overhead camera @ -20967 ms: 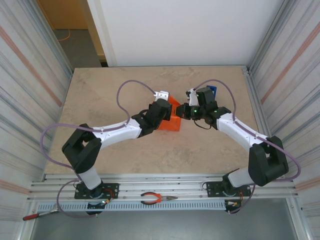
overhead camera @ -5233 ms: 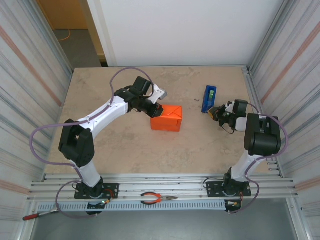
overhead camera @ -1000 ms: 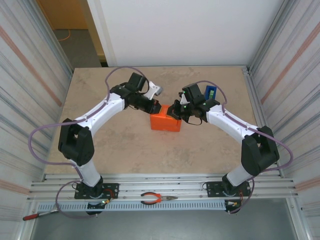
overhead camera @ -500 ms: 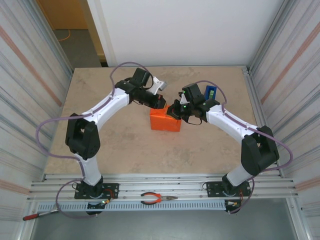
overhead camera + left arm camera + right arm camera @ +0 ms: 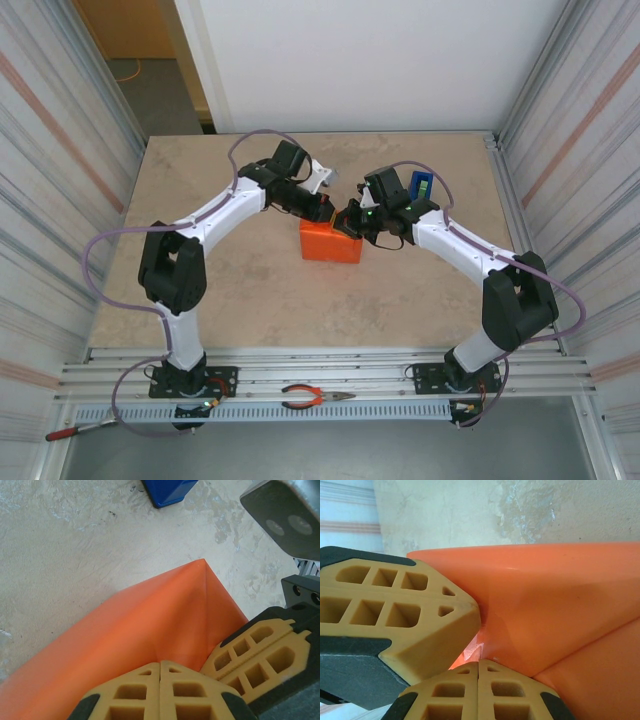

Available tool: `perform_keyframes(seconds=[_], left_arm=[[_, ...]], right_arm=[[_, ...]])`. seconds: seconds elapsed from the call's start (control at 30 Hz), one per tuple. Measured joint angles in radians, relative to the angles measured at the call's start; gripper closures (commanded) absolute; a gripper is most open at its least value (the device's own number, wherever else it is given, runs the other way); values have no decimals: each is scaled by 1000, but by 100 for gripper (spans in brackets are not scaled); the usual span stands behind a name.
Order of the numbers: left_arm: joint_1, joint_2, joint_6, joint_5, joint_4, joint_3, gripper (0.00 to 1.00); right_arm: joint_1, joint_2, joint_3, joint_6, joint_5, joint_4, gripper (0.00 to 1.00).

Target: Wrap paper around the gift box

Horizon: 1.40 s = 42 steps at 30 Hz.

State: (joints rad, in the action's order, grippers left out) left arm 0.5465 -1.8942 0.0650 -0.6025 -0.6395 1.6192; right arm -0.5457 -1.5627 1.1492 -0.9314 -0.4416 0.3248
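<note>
Mid-table, somewhat toward the far side: gift box [image 5: 330,246] in paper [image 5: 150,625], both grippers at its far top edge.

Item showed as a compact low block, fully covered by thin, smooth, bright-orange sheet creased into flat panels. One sharp triangular peak stood at the far edge, pointing toward the far side of the table [image 5: 230,290], where a blue tape dispenser [image 5: 421,187] stood apart. Block lay flat on the beige stone-look top, long axis roughly left to right. Left gripper [image 5: 325,209] and right gripper [image 5: 347,222] met side by side, touching, over that edge. Each had its yellow lattice-cut fingers [image 5: 135,700] closed flat against each other, tips pressed onto the paper beside the fold. Whether any paper was pinched between them could not be told.
</note>
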Motion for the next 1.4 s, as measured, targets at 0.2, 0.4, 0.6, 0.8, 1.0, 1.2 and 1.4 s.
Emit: perform_keyframes(seconds=[0.2, 0.4, 0.6, 0.8, 1.0, 1.2, 1.4], left_arm=[[-2, 14, -8, 11, -19, 4, 100], [-3, 61, -25, 23, -48, 3, 100], [-3, 110, -39, 28, -49, -42, 100], [-3, 111, -42, 49, -54, -78, 100], [-4, 118, -43, 63, -44, -113, 100], [-4, 131, -43, 64, -21, -136, 100], [-4, 135, -43, 64, -7, -147, 100]], right_arm=[[0, 0, -2, -2, 0, -5, 100], [0, 0, -6, -2, 0, -14, 100], [0, 0, -7, -3, 0, -15, 100], [0, 2, -10, -3, 0, -18, 100], [0, 4, -13, -3, -2, -22, 100], [0, 5, -13, -3, -4, -21, 100], [-2, -1, 5, -2, 0, 1, 89]])
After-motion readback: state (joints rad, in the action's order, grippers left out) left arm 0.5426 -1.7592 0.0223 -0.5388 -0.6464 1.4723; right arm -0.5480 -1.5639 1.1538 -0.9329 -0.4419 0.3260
